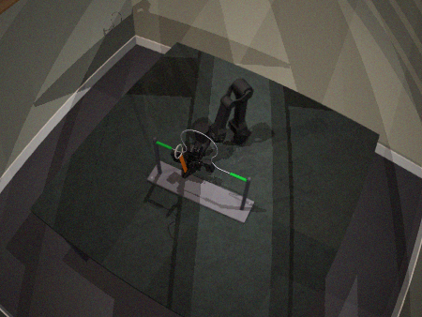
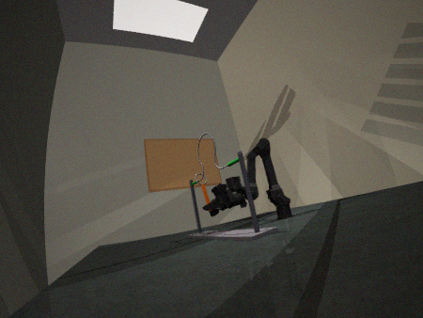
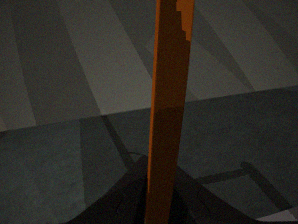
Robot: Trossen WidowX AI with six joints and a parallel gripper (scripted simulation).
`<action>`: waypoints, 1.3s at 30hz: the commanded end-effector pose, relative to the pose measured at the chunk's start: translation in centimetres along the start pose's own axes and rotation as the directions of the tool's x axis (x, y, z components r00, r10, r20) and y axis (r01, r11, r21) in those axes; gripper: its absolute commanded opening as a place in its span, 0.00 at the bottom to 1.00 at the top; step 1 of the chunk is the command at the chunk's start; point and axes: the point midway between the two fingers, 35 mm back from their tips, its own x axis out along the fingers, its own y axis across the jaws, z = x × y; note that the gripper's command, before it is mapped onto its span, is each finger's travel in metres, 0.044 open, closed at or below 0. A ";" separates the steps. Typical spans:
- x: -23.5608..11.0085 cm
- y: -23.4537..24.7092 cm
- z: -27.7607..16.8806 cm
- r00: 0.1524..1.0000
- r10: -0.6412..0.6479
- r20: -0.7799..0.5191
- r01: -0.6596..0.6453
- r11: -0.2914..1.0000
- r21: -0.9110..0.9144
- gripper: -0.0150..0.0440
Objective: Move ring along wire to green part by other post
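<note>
Ring (image 1: 178, 151): pale loop just past the green stretch by the left post in the top view, at the start of the grey wire; too small to tell whether it touches the wire.
Handle (image 1: 183, 164): orange bar running down from the ring into the fingers; in the wrist view (image 3: 169, 103) it stands nearly upright, leaning slightly right, its top cut off by the frame edge.
Gripper (image 1: 188, 171): fingers nearly closed and clamped on the handle's lower end; in the wrist view only a dark shape shows at the bottom, behind the handle's base.
Wire (image 1: 202, 133): thin grey line rising into a tall loop between the posts, faint against the dark floor in the top view, clearer in the exterior view (image 2: 206, 141).
Green ends: one by the near post (image 1: 164, 144), one by the far post (image 1: 238, 176); in the exterior view the near one is in plain sight.
Posts: left (image 1: 157, 157) and right (image 1: 245, 192), standing on a pale base plate (image 1: 230, 203).
Arm (image 1: 232, 110): dark links blend into the bench, so its joints are hard to separate.
Orange panel (image 2: 174, 164): on the back wall, behind the ring in the exterior view.
</note>
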 end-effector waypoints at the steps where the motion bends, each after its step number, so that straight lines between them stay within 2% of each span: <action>1: -0.1 1.6 -0.2 1.000 0.003 -0.005 -0.003 0.996 0.092 0.00; 10: -0.2 4.6 0.4 1.000 0.018 -0.006 -0.016 0.963 0.270 0.00; 21: -1.3 6.9 1.4 0.995 0.066 -0.081 -0.027 0.914 0.404 0.00; 39: -4.6 11.1 4.8 0.939 0.256 -0.232 -0.033 0.734 0.679 0.00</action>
